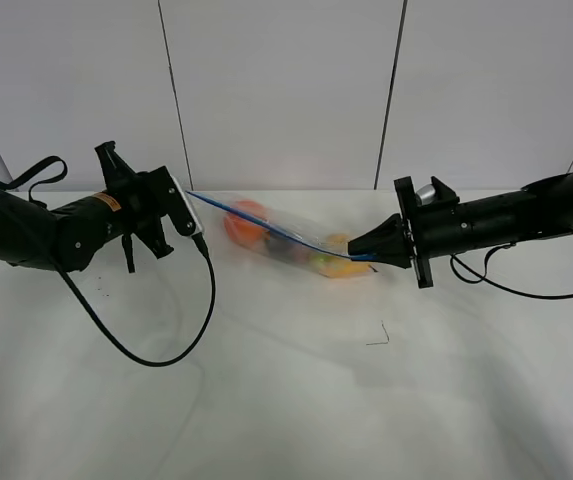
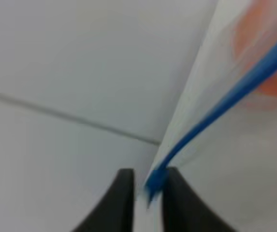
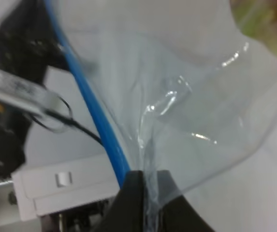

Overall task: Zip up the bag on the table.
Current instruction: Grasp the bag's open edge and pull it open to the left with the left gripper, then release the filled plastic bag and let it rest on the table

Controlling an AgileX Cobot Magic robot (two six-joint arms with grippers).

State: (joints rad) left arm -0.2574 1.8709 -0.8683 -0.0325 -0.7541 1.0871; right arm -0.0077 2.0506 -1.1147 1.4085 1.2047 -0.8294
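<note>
The clear bag (image 1: 286, 235) hangs blurred above the white table (image 1: 286, 420), stretched between both grippers, with an orange (image 1: 246, 222) and a yellow pear (image 1: 338, 262) showing through it. Its blue zipper strip (image 1: 266, 228) runs from my left gripper (image 1: 188, 196) down to my right gripper (image 1: 374, 256). In the left wrist view the strip's end (image 2: 215, 111) lies between the slightly parted fingers of my left gripper (image 2: 148, 193), touching one finger with a gap to the other. My right gripper (image 3: 147, 186) is shut on the bag's clear plastic (image 3: 201, 96) beside the strip (image 3: 94, 106).
A black cable (image 1: 166, 355) loops from the left arm down onto the table. A second cable (image 1: 516, 288) sags under the right arm. A small dark mark (image 1: 378, 336) lies on the table in front of the bag. Grey wall panels stand behind.
</note>
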